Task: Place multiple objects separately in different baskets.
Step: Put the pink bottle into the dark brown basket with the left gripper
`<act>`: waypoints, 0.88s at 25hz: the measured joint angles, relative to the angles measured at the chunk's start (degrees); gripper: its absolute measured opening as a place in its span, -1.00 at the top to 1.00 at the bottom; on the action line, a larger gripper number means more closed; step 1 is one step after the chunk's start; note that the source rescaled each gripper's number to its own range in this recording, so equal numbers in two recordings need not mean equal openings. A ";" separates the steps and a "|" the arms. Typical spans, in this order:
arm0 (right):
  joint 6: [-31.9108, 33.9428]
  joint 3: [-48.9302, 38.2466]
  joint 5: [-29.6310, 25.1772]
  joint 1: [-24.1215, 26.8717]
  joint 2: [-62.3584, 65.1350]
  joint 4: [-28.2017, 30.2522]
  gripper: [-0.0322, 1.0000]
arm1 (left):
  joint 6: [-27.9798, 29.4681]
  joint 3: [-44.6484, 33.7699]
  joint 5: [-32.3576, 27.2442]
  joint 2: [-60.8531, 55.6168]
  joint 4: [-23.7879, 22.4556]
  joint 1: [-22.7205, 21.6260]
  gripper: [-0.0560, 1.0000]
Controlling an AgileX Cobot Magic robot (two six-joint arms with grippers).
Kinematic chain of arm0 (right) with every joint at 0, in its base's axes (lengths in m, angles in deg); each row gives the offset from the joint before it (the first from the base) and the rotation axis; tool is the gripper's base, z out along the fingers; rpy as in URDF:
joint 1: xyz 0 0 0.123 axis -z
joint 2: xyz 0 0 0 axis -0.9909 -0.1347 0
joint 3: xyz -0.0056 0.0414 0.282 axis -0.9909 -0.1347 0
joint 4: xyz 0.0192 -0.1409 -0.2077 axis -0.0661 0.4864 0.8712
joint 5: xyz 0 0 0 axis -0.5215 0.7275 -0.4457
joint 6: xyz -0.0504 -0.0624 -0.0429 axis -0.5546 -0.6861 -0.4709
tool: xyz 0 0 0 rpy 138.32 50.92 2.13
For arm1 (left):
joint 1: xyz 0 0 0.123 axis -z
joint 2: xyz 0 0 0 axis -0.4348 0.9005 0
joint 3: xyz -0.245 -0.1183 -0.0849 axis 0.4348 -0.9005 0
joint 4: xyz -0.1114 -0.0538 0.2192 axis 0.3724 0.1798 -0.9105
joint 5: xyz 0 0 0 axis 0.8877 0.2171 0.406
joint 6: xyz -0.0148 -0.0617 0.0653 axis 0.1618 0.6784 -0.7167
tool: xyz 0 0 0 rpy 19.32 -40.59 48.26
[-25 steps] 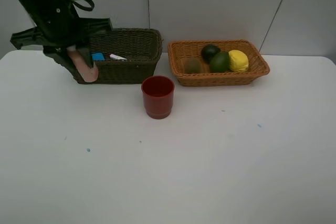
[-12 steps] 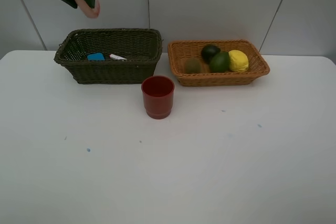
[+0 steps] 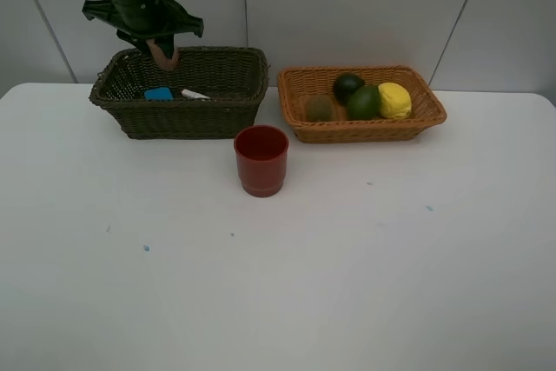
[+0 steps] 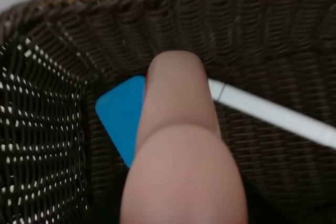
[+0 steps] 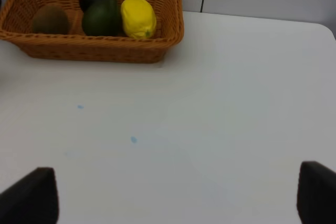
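The left end effector (image 3: 162,49) hangs over the back left part of the dark olive-brown basket (image 3: 217,109), clamped on the pink bottle (image 3: 163,55), which points down into the basket without reaching its floor; in the left wrist view the bottle (image 4: 181,145) fills the middle, with the blue eraser (image 4: 122,113) and the white marker (image 4: 273,115) lying on the woven bottom beneath it, the eraser on one side and the marker on the other; the red cup (image 3: 261,160) stands upright on the white desk (image 3: 347,267) just in front of that basket's right corner; further right sits the light orange basket (image 3: 365,131), holding the brown kiwi (image 3: 318,109), the dark mangosteen (image 3: 347,85), the green round fruit (image 3: 364,102) and the yellow lemon (image 3: 394,100), the last three touching in a cluster; the right end effector (image 5: 178,195) shows only in its own wrist view, high over bare desk, its fingertips (image 5: 30,195) wide apart and holding nothing.
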 joint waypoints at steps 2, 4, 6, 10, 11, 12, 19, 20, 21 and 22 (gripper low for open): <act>0.00 0.00 0.00 0.00 0.00 0.00 -0.99 | -0.13 0.17 0.02 2.28 0.21 -0.44 0.15; 0.00 0.00 0.00 0.00 0.00 0.00 -0.99 | -0.13 0.17 0.02 4.43 0.82 -0.97 0.15; 0.00 0.00 0.00 0.00 0.00 0.00 -0.99 | -0.13 0.17 0.22 5.93 0.90 -1.17 0.15; 0.00 0.00 0.00 0.00 0.00 0.00 -0.99 | -0.19 0.17 1.77 7.46 1.49 -1.48 0.15; 0.00 0.00 0.00 0.00 0.00 0.00 -0.99 | -0.19 0.29 2.04 7.46 2.07 -1.55 0.15; 0.00 0.00 0.00 0.00 0.00 0.00 -0.99 | -0.19 0.31 2.47 7.46 2.46 -1.55 0.15; 0.00 0.00 0.00 0.00 0.00 0.00 -0.99 | -0.19 0.35 3.67 7.57 3.05 -1.61 0.15; 0.00 0.00 0.00 0.00 0.00 0.00 -0.99 | -0.19 0.35 3.84 7.57 3.04 -1.61 0.15; 0.00 0.00 0.00 0.00 0.00 0.00 -0.99 | -0.19 0.35 3.99 7.57 3.04 -1.61 0.15; 0.00 0.00 0.00 0.00 0.00 0.00 -0.99 | -0.19 0.35 4.02 7.57 3.04 -1.61 0.15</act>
